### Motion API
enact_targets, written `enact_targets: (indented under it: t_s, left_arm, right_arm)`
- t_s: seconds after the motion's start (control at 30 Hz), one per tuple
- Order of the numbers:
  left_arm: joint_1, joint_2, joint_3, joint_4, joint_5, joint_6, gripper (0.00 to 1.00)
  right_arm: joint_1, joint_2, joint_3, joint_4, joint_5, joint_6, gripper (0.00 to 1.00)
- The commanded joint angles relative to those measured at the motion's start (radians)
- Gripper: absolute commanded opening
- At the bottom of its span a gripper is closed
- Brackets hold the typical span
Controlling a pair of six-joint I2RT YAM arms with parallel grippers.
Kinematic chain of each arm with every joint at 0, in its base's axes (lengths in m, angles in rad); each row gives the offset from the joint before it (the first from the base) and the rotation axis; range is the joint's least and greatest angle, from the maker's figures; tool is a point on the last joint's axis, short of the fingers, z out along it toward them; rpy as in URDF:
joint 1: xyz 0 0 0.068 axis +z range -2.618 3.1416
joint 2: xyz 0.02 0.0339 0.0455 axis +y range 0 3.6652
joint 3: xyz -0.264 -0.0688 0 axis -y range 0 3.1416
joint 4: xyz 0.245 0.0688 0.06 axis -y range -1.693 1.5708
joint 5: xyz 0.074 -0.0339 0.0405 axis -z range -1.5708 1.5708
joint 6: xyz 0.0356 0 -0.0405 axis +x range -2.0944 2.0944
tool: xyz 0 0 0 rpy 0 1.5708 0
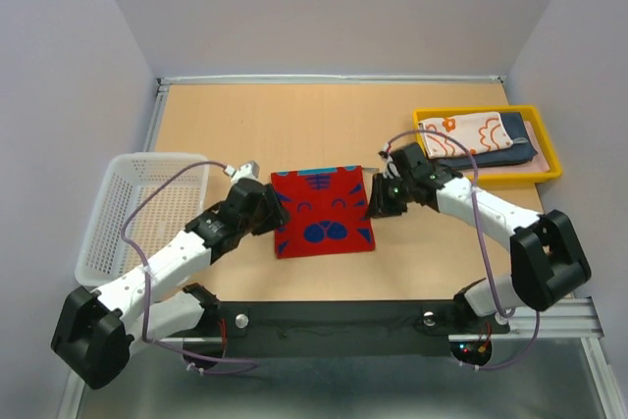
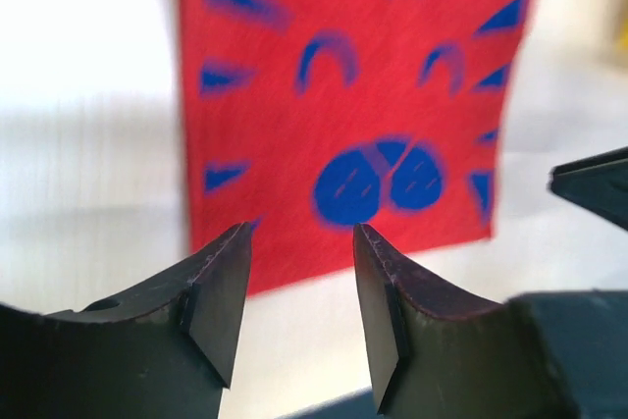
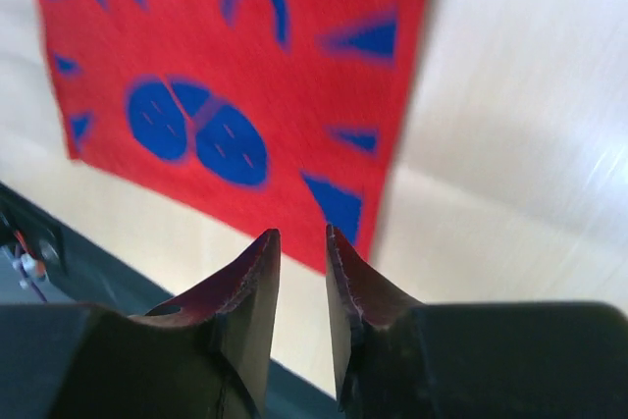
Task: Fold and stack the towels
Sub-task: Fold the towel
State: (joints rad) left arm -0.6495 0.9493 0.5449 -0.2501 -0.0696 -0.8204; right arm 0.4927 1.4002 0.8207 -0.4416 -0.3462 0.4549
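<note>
Orange towel [image 1: 466, 132] folded on navy towel [image 1: 526, 152] in tray [image 1: 471, 111]; red towel [image 1: 322, 211] lay flat on table [image 1: 294, 125] (unstacked), left gripper [image 2: 299, 233] and right gripper [image 3: 299, 235] parted, empty

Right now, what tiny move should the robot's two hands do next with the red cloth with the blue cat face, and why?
Probably lower both and pinch the red towel with blue cat-face pattern at its side edges. It lies flat on the wooden table, the left gripper and right gripper flank it, jaws apart, holding nothing.
</note>
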Motion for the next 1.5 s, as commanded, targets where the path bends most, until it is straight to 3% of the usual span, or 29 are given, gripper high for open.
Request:
enact_targets:
  t_s: [0.0, 0.1, 0.23, 0.37, 0.63, 0.73, 0.8, 0.83, 0.93, 0.97, 1.07, 1.2, 1.47]
  left_arm:
    - [0.095, 0.11, 0.115, 0.221, -0.053, 0.115, 0.57]
    - [0.184, 0.291, 0.197, 0.331, -0.007, 0.179, 0.56]
    - [0.237, 0.517, 0.341, 0.348, 0.03, 0.24, 0.47]
    - [0.26, 0.683, 0.424, 0.345, 0.034, 0.254, 0.35]
    - [0.269, 0.769, 0.467, 0.252, 0.001, 0.263, 0.35]
    - [0.268, 0.731, 0.503, 0.186, -0.036, 0.3, 0.42]
    - [0.268, 0.685, 0.536, 0.135, -0.07, 0.34, 0.53]
    - [0.268, 0.669, 0.549, 0.117, -0.084, 0.39, 0.65]
    - [0.268, 0.612, 0.579, 0.065, -0.128, 0.476, 0.8]
    - [0.268, 0.585, 0.581, 0.051, -0.143, 0.531, 0.9]
    - [0.269, 0.54, 0.558, 0.057, -0.147, 0.613, 0.99]
    - [0.269, 0.5, 0.52, 0.072, -0.104, 0.748, 0.99]
    - [0.268, 0.516, 0.51, 0.084, 0.019, 0.814, 0.98]
  right_arm:
    - [0.007, 0.101, 0.248, 0.076, 0.104, -0.064, 0.31]
    - [0.006, 0.267, 0.403, 0.127, 0.122, -0.09, 0.31]
    - [-0.002, 0.445, 0.552, 0.162, 0.131, -0.108, 0.3]
    - [-0.035, 0.581, 0.592, 0.201, 0.131, -0.124, 0.3]
    - [-0.088, 0.551, 0.541, 0.198, 0.17, -0.258, 0.31]
    - [-0.094, 0.511, 0.534, 0.192, 0.164, -0.36, 0.32]
    - [-0.095, 0.487, 0.541, 0.181, 0.145, -0.445, 0.34]
    - [-0.095, 0.482, 0.544, 0.176, 0.144, -0.494, 0.35]
    - [-0.097, 0.494, 0.575, 0.132, 0.133, -0.602, 0.38]
    - [-0.098, 0.508, 0.58, 0.118, 0.138, -0.643, 0.4]
    - [-0.105, 0.528, 0.597, 0.103, 0.131, -0.686, 0.43]
    - [-0.138, 0.571, 0.621, 0.078, 0.046, -0.734, 0.43]
    - [-0.154, 0.632, 0.667, 0.046, -0.054, -0.791, 0.43]
